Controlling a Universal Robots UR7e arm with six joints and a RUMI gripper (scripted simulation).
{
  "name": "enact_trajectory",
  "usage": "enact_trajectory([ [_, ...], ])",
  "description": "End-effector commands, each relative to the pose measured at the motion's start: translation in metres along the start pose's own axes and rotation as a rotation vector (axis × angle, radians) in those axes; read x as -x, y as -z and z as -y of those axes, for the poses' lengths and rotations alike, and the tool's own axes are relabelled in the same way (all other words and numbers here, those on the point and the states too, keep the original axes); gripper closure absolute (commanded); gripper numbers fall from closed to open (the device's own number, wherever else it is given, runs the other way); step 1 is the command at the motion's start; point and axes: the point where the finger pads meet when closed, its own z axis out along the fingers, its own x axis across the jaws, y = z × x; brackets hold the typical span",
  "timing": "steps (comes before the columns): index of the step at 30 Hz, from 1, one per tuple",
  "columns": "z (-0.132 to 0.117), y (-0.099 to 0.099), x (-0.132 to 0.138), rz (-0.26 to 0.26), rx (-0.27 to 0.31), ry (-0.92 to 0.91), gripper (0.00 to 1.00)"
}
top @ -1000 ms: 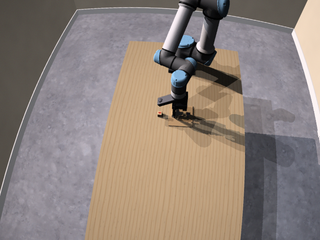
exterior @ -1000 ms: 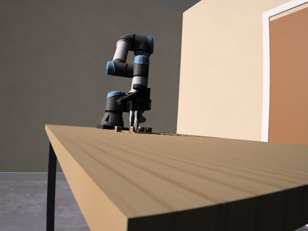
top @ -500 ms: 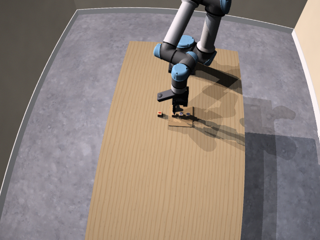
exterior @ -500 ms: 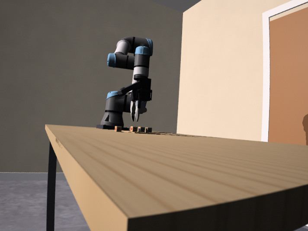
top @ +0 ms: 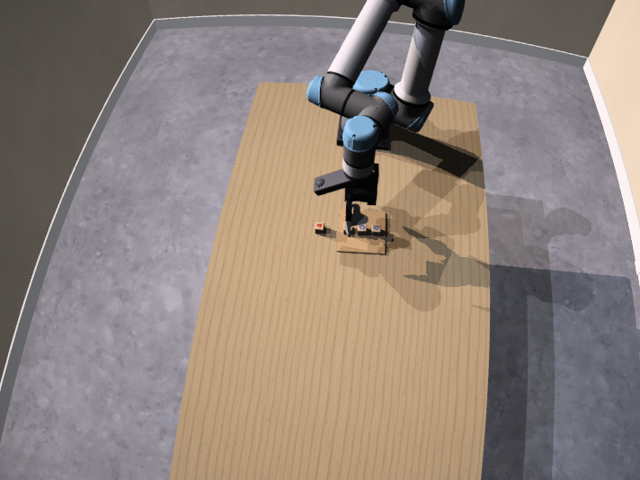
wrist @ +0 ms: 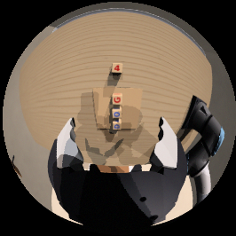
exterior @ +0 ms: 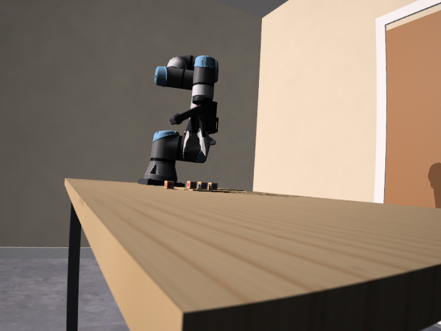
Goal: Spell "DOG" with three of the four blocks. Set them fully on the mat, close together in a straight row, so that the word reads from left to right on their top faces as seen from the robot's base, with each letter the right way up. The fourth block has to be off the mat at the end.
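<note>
Raise claw [top: 349, 233] [exterior: 193, 155] [wrist: 116, 117], fingers apart and unladen, straight up from D [top: 376, 227] [exterior: 212, 186] [wrist: 116, 125], O [top: 361, 227] [exterior: 202, 185] [wrist: 116, 114] and G [exterior: 191, 185] [wrist: 117, 99], rowed on mat [top: 361, 245] [wrist: 133, 99]; leave 4 [top: 319, 226] [exterior: 168, 184] [wrist: 117, 67] off it, and check gaps before any nudge.

Dark walls [top: 57, 66] [exterior: 124, 35] fill the upper left. A cream wall [top: 623, 102] [exterior: 316, 88] meets a white-framed brown door [exterior: 413, 117] at right.

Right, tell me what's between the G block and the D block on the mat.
The O block sits between the G block and the D block. The wrist view shows it best.
</note>
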Motion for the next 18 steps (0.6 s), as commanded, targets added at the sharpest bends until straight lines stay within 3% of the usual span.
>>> enact_trajectory([
  [1, 0.0009, 0.0035, 0.0006, 0.000, 0.000, -0.001, 0.00],
  [18, 0.0009, 0.0043, 0.0006, 0.000, -0.001, -0.001, 0.00],
])
